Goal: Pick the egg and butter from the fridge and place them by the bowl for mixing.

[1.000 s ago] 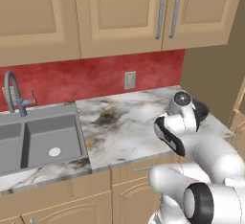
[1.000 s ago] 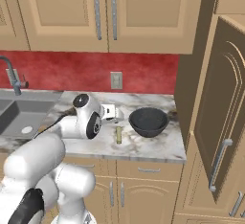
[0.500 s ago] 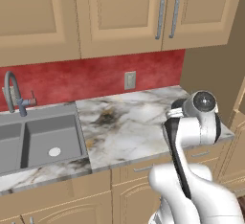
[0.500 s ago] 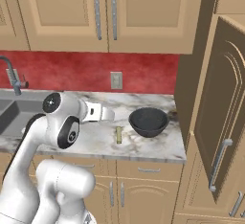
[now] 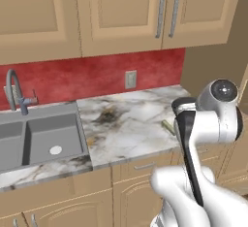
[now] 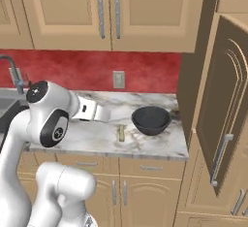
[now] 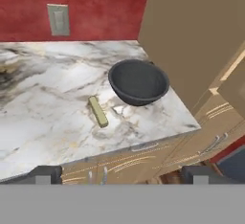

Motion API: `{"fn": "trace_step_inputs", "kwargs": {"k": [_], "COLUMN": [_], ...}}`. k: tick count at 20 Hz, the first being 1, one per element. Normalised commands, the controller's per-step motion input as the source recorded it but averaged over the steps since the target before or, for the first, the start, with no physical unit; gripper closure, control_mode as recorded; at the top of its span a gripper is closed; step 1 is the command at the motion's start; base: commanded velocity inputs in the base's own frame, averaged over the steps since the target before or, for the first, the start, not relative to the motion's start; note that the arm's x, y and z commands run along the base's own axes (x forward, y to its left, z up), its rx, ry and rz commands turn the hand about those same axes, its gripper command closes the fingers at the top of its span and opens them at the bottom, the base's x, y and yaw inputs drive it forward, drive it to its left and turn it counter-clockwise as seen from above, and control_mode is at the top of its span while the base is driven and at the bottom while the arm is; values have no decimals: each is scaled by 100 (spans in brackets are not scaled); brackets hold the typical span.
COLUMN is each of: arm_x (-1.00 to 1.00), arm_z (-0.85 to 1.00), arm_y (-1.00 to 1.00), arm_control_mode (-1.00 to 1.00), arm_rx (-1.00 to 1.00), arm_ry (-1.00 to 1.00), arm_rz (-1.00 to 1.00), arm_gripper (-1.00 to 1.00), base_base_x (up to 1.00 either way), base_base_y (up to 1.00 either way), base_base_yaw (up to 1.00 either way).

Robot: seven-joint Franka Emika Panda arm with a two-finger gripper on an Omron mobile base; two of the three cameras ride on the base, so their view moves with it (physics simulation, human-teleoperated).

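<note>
butter [image 7: 98,111]: lying flat on the bench [image 7: 43,108], just left of the bowl [image 7: 139,81] in the hand view, close to it but not touching. Same spot in the right base view [image 6: 121,133], left of the bowl [image 6: 151,120] there too.
butter axis: long side runs from the bench's front edge toward the red wall [image 7: 95,3], leaning a bit so the far end sits further from the bowl. In the left base view only a short bit of it [image 5: 167,125] pokes out beside the arm.
bowl: black, upright, sitting on the bench close to the tall brown cabinet [image 7: 191,36] at the bench's end. Looks empty as far as I can see into it.
arm: folded up in front of the bench, big white elbow joint high in both base views, forearm reaching in over the bench toward the bowl side in the right base view.
gripper [image 7: 122,174]: jaws spread about as wide as they go, holding nothing. The two dark tips sit at the bottom of the hand view, out over the drawer fronts below the bench edge.
butter vs gripper: butter is ahead of the gripper, roughly between the two tips' lines, well apart from both.
outlet [image 7: 58,19]: on the red wall behind the bench, left of the bowl.
sink [image 5: 36,136]: far end of the bench from the bowl, with its tap [image 5: 17,92] behind it.
</note>
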Motion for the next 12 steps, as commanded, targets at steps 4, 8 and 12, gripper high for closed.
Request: {"fn": "trace_step_inputs", "kwargs": {"k": [4,8,12], "arm_x": [0,0,0], "arm_z": [0,0,0], "arm_y": [0,0,0], "arm_control_mode": [100,100,100], "arm_rx": [0,0,0], "arm_ry": [0,0,0], "arm_rz": [0,0,0], "arm_gripper": [-100,-100,-100], "base_base_x": [-100,-100,-59], "base_base_y": [51,7,8], "base_base_yaw": [-11,-66,-93]}}
